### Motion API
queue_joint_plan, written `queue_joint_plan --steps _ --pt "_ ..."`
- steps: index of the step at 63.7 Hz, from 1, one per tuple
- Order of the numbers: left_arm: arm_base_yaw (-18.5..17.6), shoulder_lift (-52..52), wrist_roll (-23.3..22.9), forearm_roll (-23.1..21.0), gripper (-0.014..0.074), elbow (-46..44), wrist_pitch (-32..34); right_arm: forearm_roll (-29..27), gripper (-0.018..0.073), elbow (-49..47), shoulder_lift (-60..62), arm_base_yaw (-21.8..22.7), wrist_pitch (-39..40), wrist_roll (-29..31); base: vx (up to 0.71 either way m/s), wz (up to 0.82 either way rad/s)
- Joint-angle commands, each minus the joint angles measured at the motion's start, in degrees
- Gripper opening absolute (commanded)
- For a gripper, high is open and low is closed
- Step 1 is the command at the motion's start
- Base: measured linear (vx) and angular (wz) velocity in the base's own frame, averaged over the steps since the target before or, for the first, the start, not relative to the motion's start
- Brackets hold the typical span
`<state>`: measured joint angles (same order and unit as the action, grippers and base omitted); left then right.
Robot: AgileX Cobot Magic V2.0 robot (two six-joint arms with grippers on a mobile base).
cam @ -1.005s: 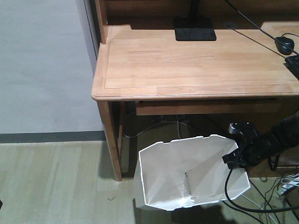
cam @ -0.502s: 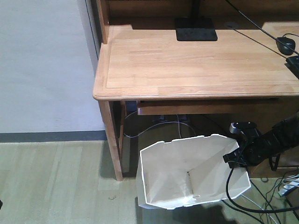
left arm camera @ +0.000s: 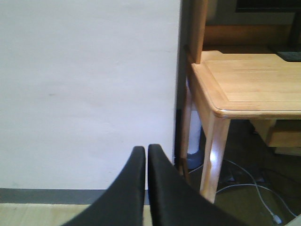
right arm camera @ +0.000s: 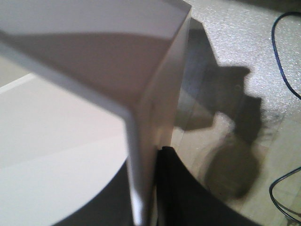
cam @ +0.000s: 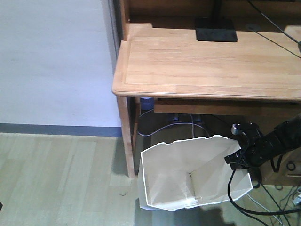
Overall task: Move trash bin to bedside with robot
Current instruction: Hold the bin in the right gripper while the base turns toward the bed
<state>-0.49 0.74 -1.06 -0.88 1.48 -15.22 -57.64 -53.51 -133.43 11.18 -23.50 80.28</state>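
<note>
The white trash bin [cam: 188, 176] is held off the floor below the front edge of the desk, tilted, its cream inside showing. My right gripper [cam: 233, 158] is shut on the bin's right rim; in the right wrist view the thin white wall [right arm camera: 141, 155] runs between the two black fingers [right arm camera: 174, 188]. My left gripper [left arm camera: 146, 155] is shut and empty, pointing at the white wall beside the desk leg. The bed is out of view.
A light wooden desk [cam: 207, 66] with a black monitor base [cam: 216, 29] stands above the bin. Its leg [cam: 126, 136] is just left of the bin. Loose cables [cam: 277, 197] lie on the floor at the right. A white wall [cam: 51, 61] with a grey skirting fills the left.
The view has swung left: the desk and its leg have shifted right in the picture. The bin and my right gripper keep the same place in the frame, the grip unchanged.
</note>
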Motion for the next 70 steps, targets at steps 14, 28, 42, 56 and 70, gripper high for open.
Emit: queue_joint_plan --steps 14,28,42,56,70 --pt "-0.32 0.82 -0.25 -0.18 -0.0006 1.07 3.97 -2.99 -0.0006 -0.65 4.33 0.11 -9.09 0.21 -0.06 0.33" --pt "-0.32 0.82 -0.25 -0.18 -0.0006 1.07 3.97 -2.99 -0.0006 -0.65 4.33 0.11 -9.09 0.21 -0.06 0.50" --pt "-0.32 0.82 -0.25 -0.18 -0.0006 1.07 3.97 -2.99 -0.0006 -0.65 4.33 0.11 -9.09 0.21 -0.07 0.55" --pt "-0.32 0.82 -0.25 -0.18 -0.0006 1.07 3.97 -2.99 -0.0006 -0.65 4.33 0.11 -9.09 0.21 -0.06 0.50" --pt "-0.32 0.82 -0.25 -0.18 -0.0006 1.07 3.97 -2.99 -0.0006 -0.65 4.33 0.11 -9.08 0.21 -0.03 0.45"
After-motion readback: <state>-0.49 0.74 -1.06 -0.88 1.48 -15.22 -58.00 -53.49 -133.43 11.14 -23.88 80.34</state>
